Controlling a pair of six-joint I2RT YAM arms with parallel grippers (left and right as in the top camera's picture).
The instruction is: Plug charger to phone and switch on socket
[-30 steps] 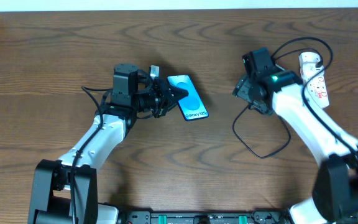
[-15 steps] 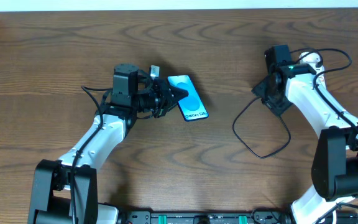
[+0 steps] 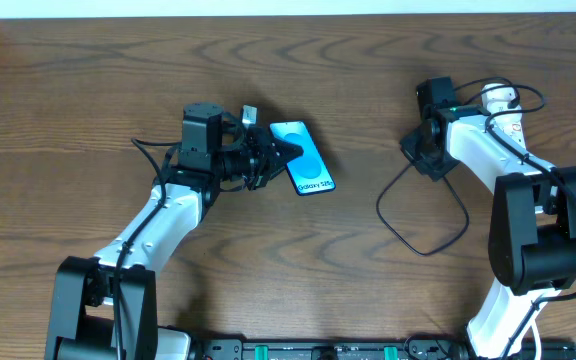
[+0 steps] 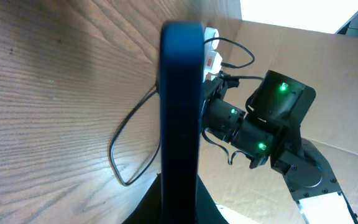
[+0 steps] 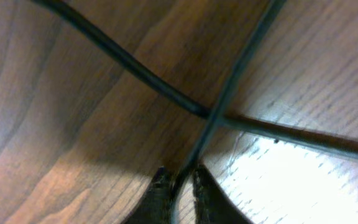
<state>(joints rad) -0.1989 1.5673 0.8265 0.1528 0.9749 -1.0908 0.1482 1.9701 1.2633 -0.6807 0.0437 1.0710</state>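
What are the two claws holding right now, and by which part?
The left gripper grips the phone by its long side edge. The right gripper pinches the charger on its thin black cable, partway along.

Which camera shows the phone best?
The overhead view: the phone shows most of its blue screen, held by its long side by the left claw. The left wrist view shows only its dark edge. The right wrist view shows just cable, no phone.
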